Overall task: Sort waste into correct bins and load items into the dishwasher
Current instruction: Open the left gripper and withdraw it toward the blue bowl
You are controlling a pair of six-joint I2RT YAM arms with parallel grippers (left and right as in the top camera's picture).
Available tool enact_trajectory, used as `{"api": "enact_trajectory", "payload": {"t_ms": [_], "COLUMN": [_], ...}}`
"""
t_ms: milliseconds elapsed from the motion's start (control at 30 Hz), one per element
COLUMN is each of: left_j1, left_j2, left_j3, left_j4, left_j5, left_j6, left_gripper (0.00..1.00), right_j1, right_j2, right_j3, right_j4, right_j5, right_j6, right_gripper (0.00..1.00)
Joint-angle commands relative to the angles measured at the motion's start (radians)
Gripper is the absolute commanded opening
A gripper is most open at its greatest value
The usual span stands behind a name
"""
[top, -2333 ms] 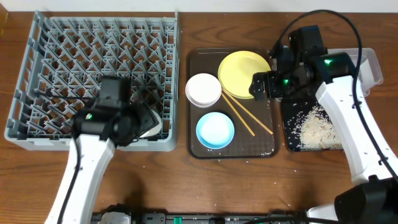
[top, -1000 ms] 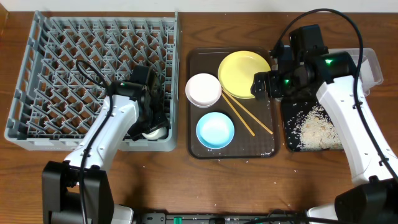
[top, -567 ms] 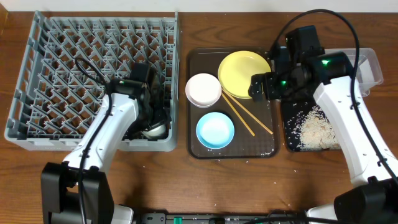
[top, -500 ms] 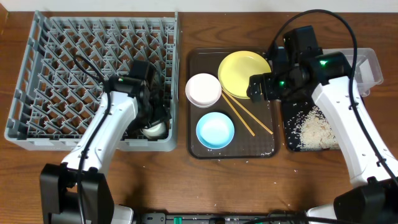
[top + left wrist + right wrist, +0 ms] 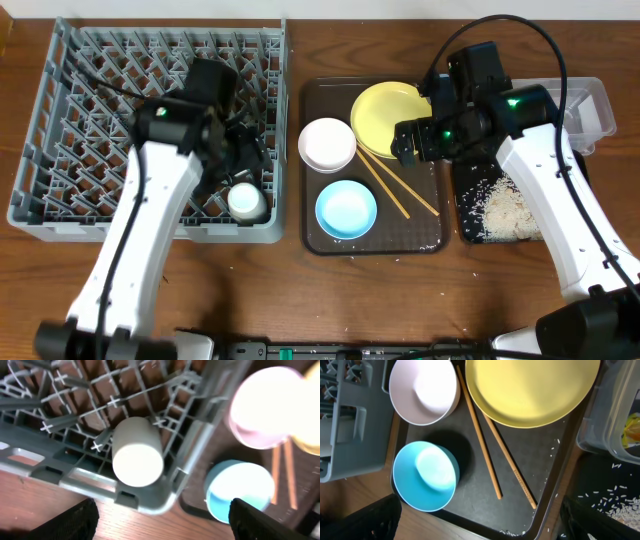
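Now the cup point(image 5: 137, 451) is sitting, seemingly mouth-down, in the rack's point(image 5: 60, 467) near corner, below and clear of the left tool point(image 5: 162, 521), which is hanging wide and empty. The right tool point(image 5: 482, 522) is hovering wide, holding nothing, above the chopsticks point(image 5: 479, 440).

We see two arms, the left arm point(image 5: 140, 230) and the right arm point(image 5: 560, 210). Each one is a long white tube with chunky black parts at the joints and at the end. A thin black cable point(image 5: 505, 16) loops high over the right arm, and little green lights point(image 5: 517, 100) glow on the black parts of both arms. In the wrist views we see only the dark, rounded tips of the fingers point(image 5: 75, 521), one in each bottom corner.
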Motion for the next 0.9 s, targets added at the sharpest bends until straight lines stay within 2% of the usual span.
{"api": "enact_trajectory", "payload": {"t_ms": [0,300,567,867], "left_j1": [-0.038,-0.220,-0.301,-0.341], "left_j2": [-0.090,-0.256,-0.210,-0.080], "left_j3": [0.032,0.031,0.001,-0.006], "left_j4": [-0.010,-0.021,-0.059,-0.036], "left_j5": [0.003,0.012,0.012,-0.039], "left_j6": [0.017,0.028,0.027,0.028], "left_gripper": [0.84,0.84,0.84,0.81], "right_j1": [0.008,0.006,0.003,-0.060], "right_j2": [-0.014,-0.014,-0.014,-0.014], "right_j3": [0.015,0.015,0.015,0.015], "right_j4": [0.011,0.037,0.041,0.055], "right_j5": [-0.002,-0.002,0.002,0.040], "right_j6": [-0.006,0.036,0.037,0.161], "right_gripper": [0.99,0.99,0.99,0.99]}}
